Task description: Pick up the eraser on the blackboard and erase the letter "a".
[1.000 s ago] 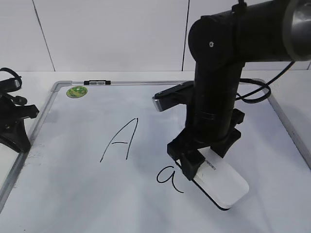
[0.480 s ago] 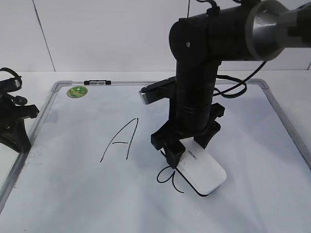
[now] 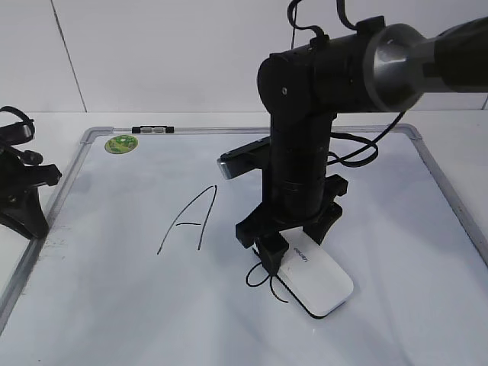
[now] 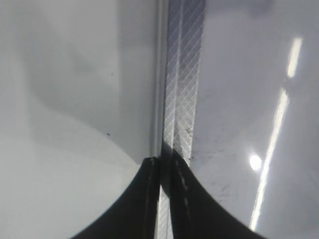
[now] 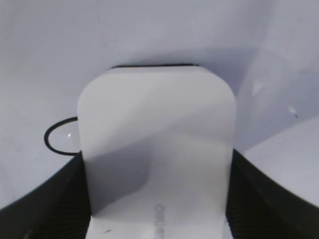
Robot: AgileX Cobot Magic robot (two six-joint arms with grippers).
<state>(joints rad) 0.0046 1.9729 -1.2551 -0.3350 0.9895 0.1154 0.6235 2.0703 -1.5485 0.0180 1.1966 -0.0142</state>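
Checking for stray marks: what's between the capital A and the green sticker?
Nothing: the exterior view shows bare whiteboard between the capital A and the green sticker.

The eraser covers part of the letter "a"; only its 9 o'clock loop shows. The eraser's grey logo is illegible. The right end effector is cut off at 6 o'clock.

1. The flat white plastic eraser has a black underside edge and small grey lettering.
2. The white dry-erase board has a silver metal frame, hatch-patterned up close, and a round green sticker.
3. Thin black marker forms the lowercase "a" and the capital "A".
4. The right end effector is black.
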